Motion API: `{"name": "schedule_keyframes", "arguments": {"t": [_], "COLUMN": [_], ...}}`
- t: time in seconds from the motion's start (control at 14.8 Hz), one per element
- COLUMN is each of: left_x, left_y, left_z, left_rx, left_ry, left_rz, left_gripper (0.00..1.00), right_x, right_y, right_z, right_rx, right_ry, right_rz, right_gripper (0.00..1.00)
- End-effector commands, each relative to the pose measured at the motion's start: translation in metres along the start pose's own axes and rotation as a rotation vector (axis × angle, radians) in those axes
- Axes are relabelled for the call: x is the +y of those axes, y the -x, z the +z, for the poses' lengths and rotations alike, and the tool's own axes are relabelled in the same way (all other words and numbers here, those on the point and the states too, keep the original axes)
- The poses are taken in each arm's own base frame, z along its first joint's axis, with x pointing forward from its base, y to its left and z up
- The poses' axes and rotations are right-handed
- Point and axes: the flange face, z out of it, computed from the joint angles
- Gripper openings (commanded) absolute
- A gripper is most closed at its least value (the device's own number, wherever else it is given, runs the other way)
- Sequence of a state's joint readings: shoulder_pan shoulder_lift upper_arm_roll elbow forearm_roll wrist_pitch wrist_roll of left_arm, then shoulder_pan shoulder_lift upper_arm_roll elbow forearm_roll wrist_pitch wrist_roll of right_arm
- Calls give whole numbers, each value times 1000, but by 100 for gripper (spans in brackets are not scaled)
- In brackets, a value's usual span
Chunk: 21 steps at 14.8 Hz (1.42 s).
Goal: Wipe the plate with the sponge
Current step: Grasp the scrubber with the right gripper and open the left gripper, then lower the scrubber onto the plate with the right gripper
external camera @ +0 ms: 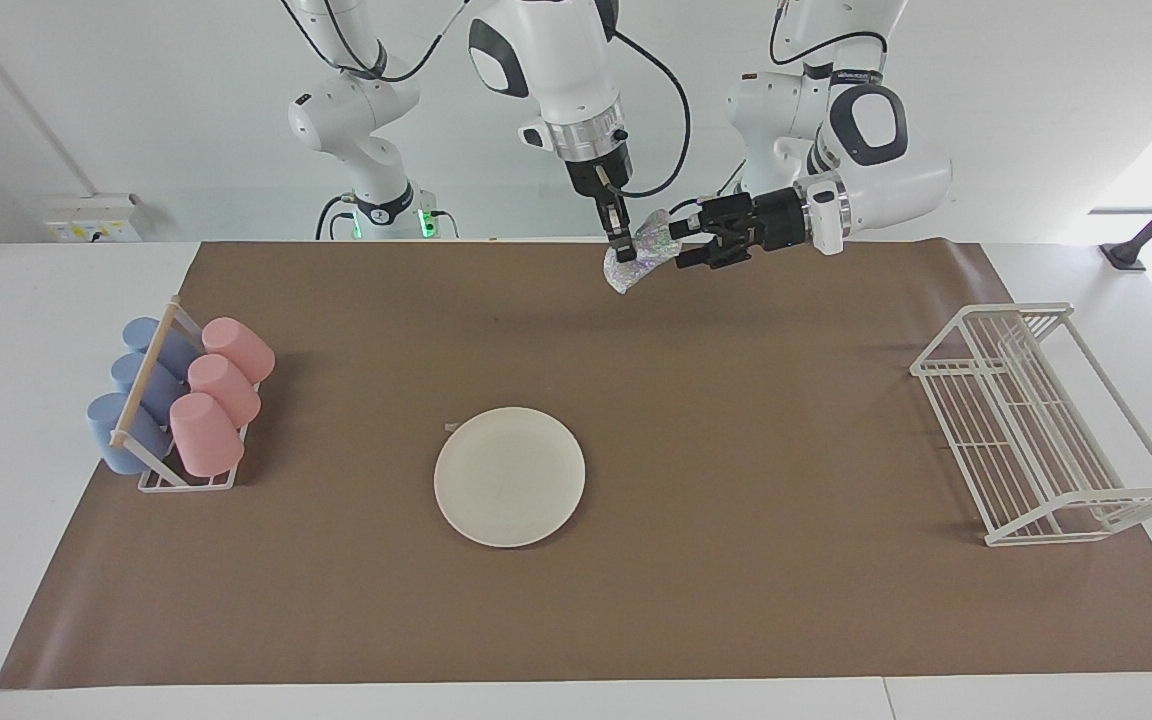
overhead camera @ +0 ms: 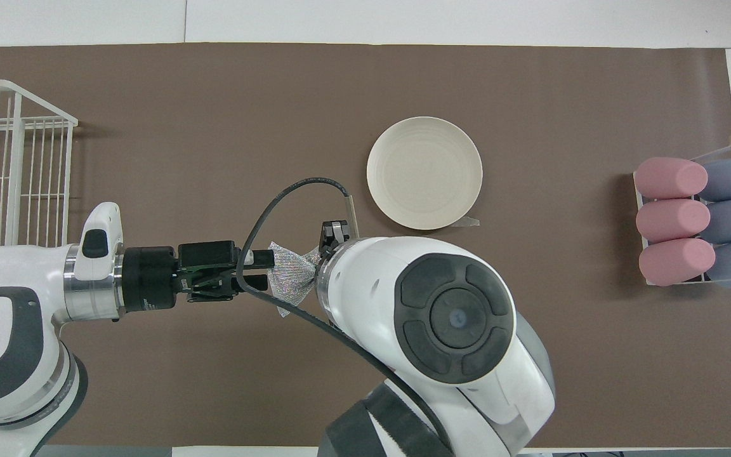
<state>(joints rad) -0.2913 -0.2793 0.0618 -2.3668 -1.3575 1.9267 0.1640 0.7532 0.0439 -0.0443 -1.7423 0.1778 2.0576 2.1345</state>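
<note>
The cream-white plate (external camera: 509, 476) lies flat on the brown mat at the middle of the table; in the overhead view the plate (overhead camera: 424, 172) is bare. The glittery sponge (external camera: 636, 258) hangs in the air over the mat, nearer the robots than the plate is; it also shows in the overhead view (overhead camera: 290, 279). My right gripper (external camera: 622, 248) points down and is shut on the sponge's upper part; in the overhead view the right gripper (overhead camera: 332, 240) is mostly hidden by its own arm. My left gripper (external camera: 684, 246) lies level beside the sponge, fingers spread open at its edge; it shows in the overhead view (overhead camera: 256, 266).
A rack of pink and blue cups (external camera: 181, 405) stands at the right arm's end of the table, also seen in the overhead view (overhead camera: 698, 222). A white wire rack (external camera: 1036, 425) stands at the left arm's end, and shows in the overhead view (overhead camera: 10, 158).
</note>
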Motion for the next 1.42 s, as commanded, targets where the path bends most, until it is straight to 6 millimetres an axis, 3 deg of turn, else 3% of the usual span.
{"name": "schedule_keyframes", "arguments": {"t": [0.0,0.47,0.61,0.94,1.15,1.35], "left_x": [5,11,14,21,28,49], "left_y": [-4,-20,-25,-23,-21,-15], "left_z": [-32,-123,-128,-151,-173,-197], "left_rx": [40,48,55,35,44,59], "left_ry": [-87,-349,-403,-656,-813,-989], "left_rz": [-11,6,13,61,83,120], "left_gripper": [100,100,100,100,100,100], "right_x": [4,-10,-13,-43,-58,-64], "right_y": [-8,-42,-52,-105,-133,-157], "right_z": [-6,-17,-17,-26,-9,35], "right_rx": [-12,19,27,40,47,60], "right_ry": [10,37,47,27,14,-20], "right_rz": [-37,-113,-144,-210,-273,-302], "right_gripper": [0,0,0,0,0,0]}}
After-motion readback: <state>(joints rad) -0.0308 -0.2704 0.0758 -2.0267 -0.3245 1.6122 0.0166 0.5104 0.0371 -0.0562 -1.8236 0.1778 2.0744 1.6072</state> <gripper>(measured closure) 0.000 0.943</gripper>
